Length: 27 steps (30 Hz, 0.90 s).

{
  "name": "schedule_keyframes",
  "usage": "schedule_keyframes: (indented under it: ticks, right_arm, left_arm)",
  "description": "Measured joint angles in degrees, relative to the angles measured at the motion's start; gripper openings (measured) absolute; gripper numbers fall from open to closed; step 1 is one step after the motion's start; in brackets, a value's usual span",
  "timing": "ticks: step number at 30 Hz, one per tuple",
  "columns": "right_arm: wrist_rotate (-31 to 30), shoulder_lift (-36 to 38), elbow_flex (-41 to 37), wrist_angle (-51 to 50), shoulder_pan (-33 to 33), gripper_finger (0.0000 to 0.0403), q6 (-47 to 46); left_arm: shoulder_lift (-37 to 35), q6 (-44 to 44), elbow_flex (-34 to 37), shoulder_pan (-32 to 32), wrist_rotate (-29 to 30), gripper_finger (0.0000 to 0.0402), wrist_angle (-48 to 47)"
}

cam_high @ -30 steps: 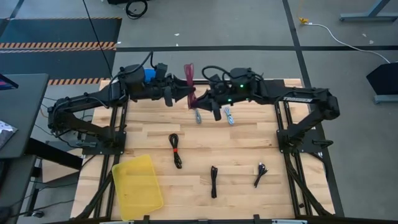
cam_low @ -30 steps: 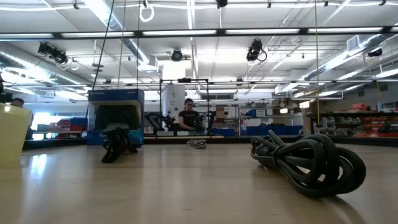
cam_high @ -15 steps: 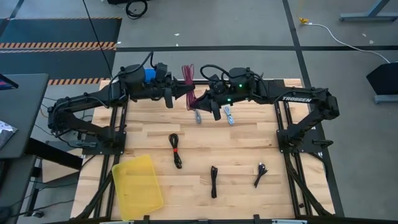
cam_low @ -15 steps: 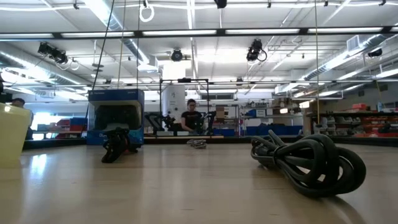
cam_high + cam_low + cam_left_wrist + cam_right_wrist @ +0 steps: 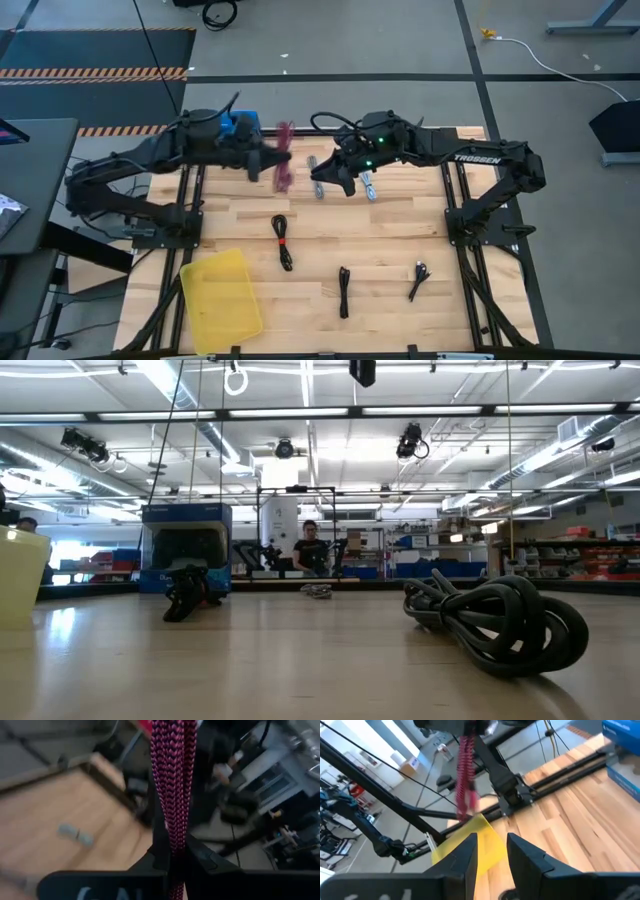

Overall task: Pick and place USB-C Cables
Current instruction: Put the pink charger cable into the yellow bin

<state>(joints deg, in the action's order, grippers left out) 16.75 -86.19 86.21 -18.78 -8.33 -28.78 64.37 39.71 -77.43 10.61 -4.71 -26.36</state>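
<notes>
A second ago we saw the two arms meeting nose to nose in the upper middle of the high view with the magenta cable (image 5: 284, 168) between them. Now they have parted: the left end effector (image 5: 268, 160) has swung toward the left with the cable, and the right end effector (image 5: 322, 180) has let go. We judge the handover done, so carrying the cable to the yellow tray (image 5: 221, 297), lower left on the counter (image 5: 400, 250), looks like the next step.

In its wrist view the left end effector is clamped tight on the magenta braid (image 5: 172, 795), which hangs clear of the counter. The right end effector (image 5: 491, 851) has its fingers parted and holds nothing.
</notes>
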Motion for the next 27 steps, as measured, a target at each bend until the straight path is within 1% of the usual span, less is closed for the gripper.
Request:
schedule_keyframes:
  ticks: [4,8,13,16,19,23,27]
  right_arm:
    - [0.0,0.0,0.0,-5.3,-1.3,0.0111,0.2]
    - [-0.2,0.0,0.0,-11.0,-2.6,0.0112,0.4]
    - [-0.1,0.0,0.0,-15.4,-3.7,0.0112,1.8]
    - [0.0,0.0,0.0,-16.2,-4.3,0.0111,2.3]
    - [1.7,0.0,0.0,-16.2,-4.8,0.0111,3.3]
    - [3.1,0.0,0.0,-16.2,-5.4,0.011,3.3]
    - [4.0,0.0,0.0,-16.4,-5.5,0.011,3.4]
  left_arm:
    - [-4.4,6.4,0.0,-3.1,-1.5,0.0029,-13.0]
    - [-7.4,13.2,0.0,-9.1,-1.2,0.0029,-23.1]
    - [-8.3,14.2,0.0,-18.9,-1.1,0.0029,-32.4]
    - [-7.7,14.2,0.0,-24.2,-1.9,0.0029,-40.5]
    - [-6.9,13.1,0.0,-29.0,-2.0,0.0029,-48.1]
    - [-6.0,11.8,0.0,-34.6,-0.9,0.0029,-51.9]
    - [-4.0,11.5,0.0,-38.6,1.6,0.0029,-52.1]
